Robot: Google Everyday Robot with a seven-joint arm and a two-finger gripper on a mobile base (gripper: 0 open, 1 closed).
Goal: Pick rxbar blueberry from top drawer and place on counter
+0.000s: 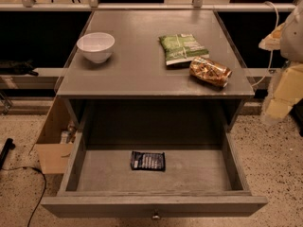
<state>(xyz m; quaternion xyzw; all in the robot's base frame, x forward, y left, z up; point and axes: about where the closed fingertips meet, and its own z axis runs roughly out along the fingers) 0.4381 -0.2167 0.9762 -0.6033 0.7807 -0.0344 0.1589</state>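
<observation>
Camera view: top drawer [154, 205] open with the rxbar blueberry [147, 161] inside; gripper [279, 103] at the right edge.

The drawer stands pulled out toward the camera, its small round knob [155, 216] at the middle of the front panel; the dark blue bar lies flat on the drawer floor, near the middle and slightly left, touching no wall; above, the counter [137, 65] bears a white bowl [96, 46] at its left, a green snack bag [182, 48] right of centre and a shiny orange-brown can [210, 71] just beside the bag's near corner; the pale gripper hangs off the counter's right side, over the speckled floor [279, 174], well apart from the bar; whether it is wide or closed, I cannot tell.
</observation>
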